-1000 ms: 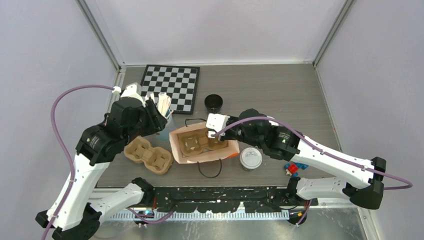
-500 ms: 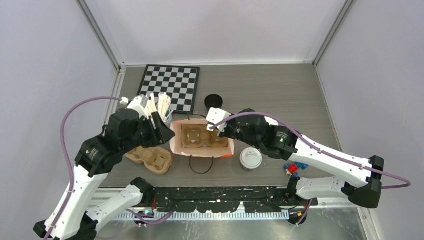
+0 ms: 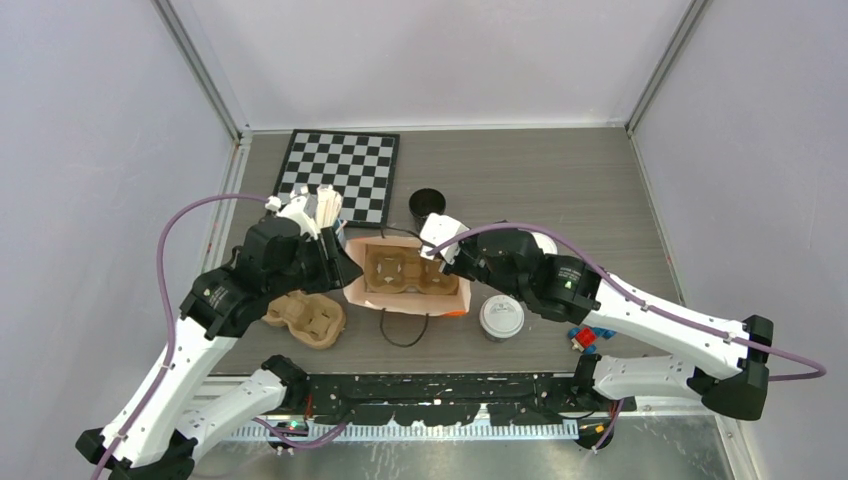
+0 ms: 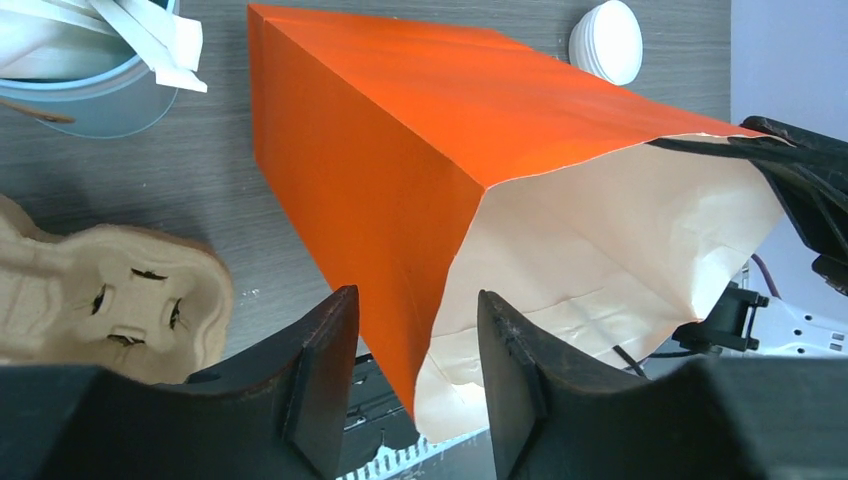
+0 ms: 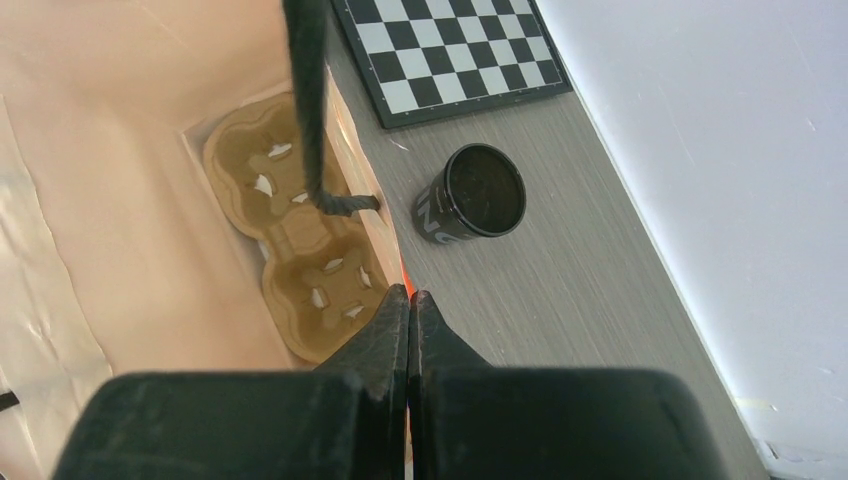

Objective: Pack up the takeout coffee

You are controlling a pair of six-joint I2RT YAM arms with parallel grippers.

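While my right end effector [image 5: 409,298] clamps the orange bag [image 4: 370,140], my left end effector [image 4: 415,345] straddles its corner, unclenched — bag-opening step; next, pinch that corner.

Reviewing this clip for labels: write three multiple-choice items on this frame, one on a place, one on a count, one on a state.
1. Where is the lidless black cup? A. on the table beside the chessboard B. on the chessboard C. in the orange bag
2. How many cardboard carriers show? A. one B. three C. two
3. The right gripper is: A. open B. shut on the bag's rim C. shut on the cup
Key: 1 A, bare tabletop under it; 2 C, one inside the bag, one left of it; 3 B, fingers meet over the orange edge.
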